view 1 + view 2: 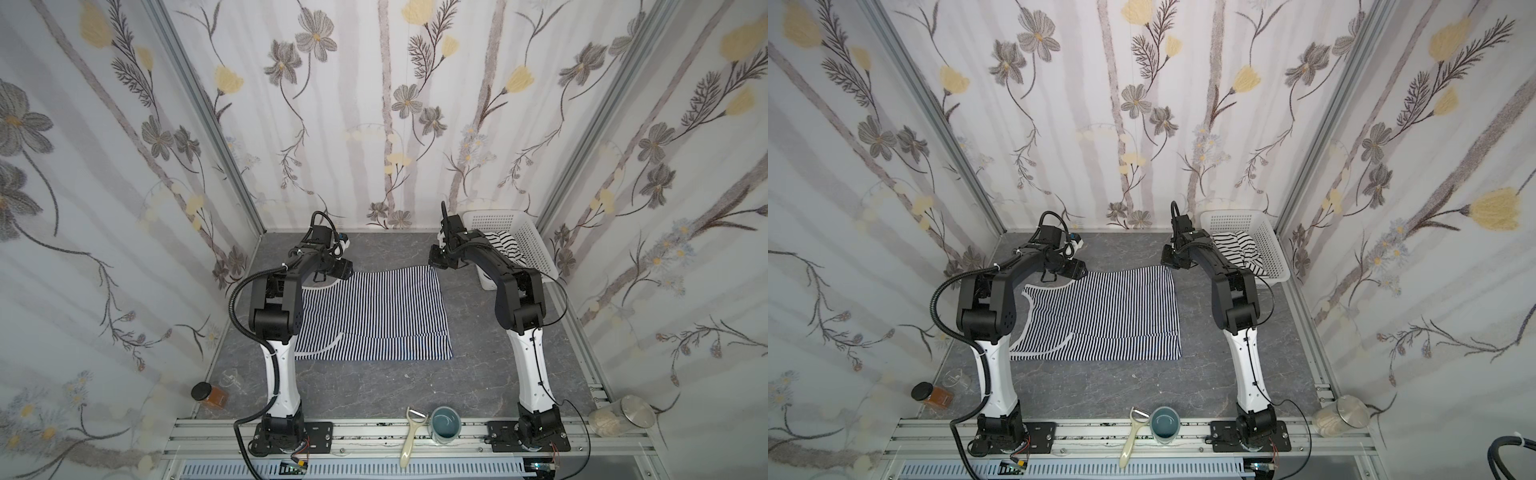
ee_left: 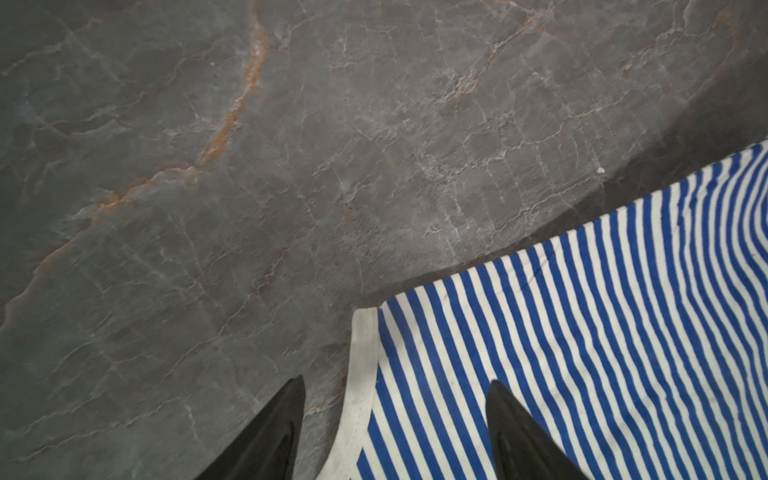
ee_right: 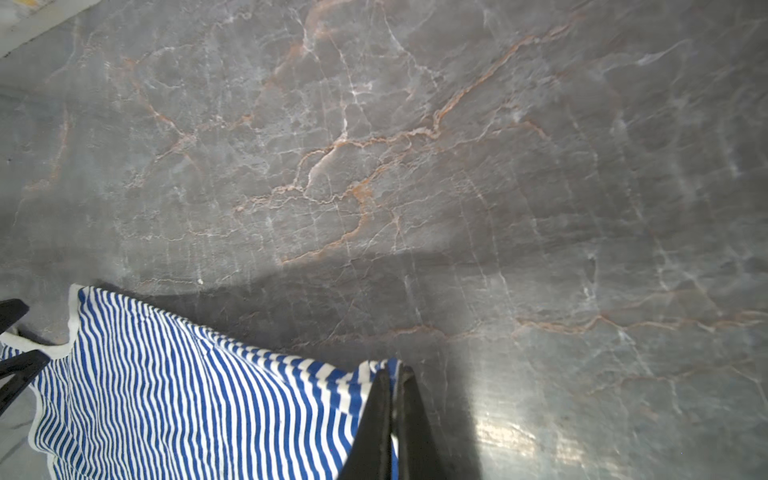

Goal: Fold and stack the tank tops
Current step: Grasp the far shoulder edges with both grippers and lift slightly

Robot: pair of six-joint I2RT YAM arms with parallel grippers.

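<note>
Grey marble table [image 1: 374, 386], one. The navy-striped tank top [image 1: 374, 316] lies spread flat on mid-table with its white-trimmed straps toward the left edge. It looks unfolded apart from one crease line near its near side.

One white basket [image 1: 528, 232] sits at the far right corner. The black-striped tank top [image 1: 505, 243] is bunched inside it, untouched. So that's two tops: one out, one waiting.

Two grippers, both at the navy top's far edge. The right gripper [image 3: 395, 370] is clenched on the top's far right corner, with cloth pinched between the jaws. The left gripper [image 2: 397, 380] is released, jaws wide, straddling the white trim at the far left end and not gripping.

I judge the step as the first fold of the navy top, grasp half done. Next I need the left gripper down and closed on that trim. Then both lift evenly and carry the far edge toward the near edge.

Extras on the near rail: one peeler [image 1: 409, 436], one cup [image 1: 445, 424].
</note>
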